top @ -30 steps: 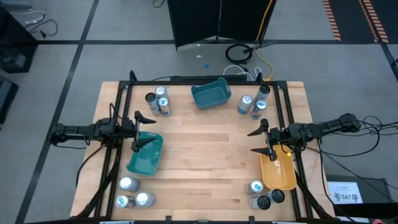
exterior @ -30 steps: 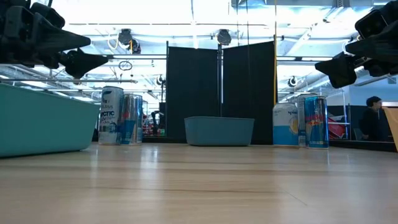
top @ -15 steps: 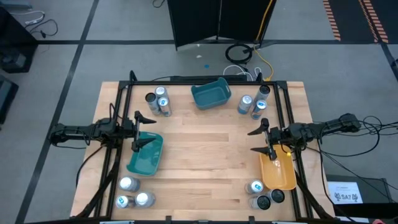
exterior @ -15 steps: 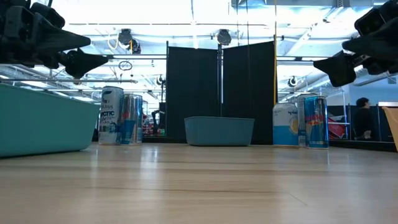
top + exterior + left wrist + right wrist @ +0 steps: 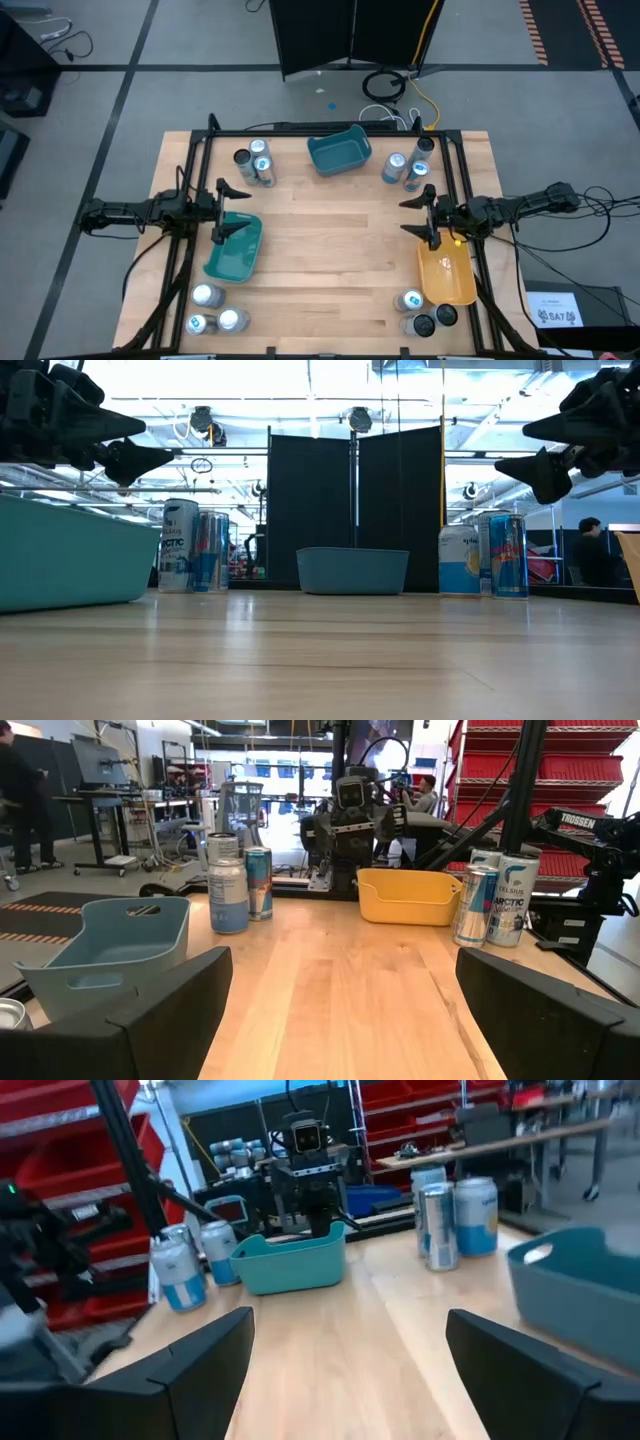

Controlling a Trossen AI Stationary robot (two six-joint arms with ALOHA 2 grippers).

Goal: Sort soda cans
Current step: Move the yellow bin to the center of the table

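Soda cans stand upright in four clusters near the table's corners: far left, far right, near left and near right. My left gripper is open and hovers above the far end of the teal tray, fingers pointing toward the table's right. My right gripper is open and hovers just beyond the far end of the orange tray, pointing toward the table's left. In the low view both grippers, left and right, hang well above the tabletop and above the can clusters.
A blue tray sits at the far middle of the table, between the two far can clusters. The middle of the wooden table lies between the two grippers. A dark frame runs along the table's far and side edges. A person shows in the room beyond.
My right gripper has shifted a little toward the table's far edge and tipped slightly, staying open. My left gripper and all the cans and trays have kept still.
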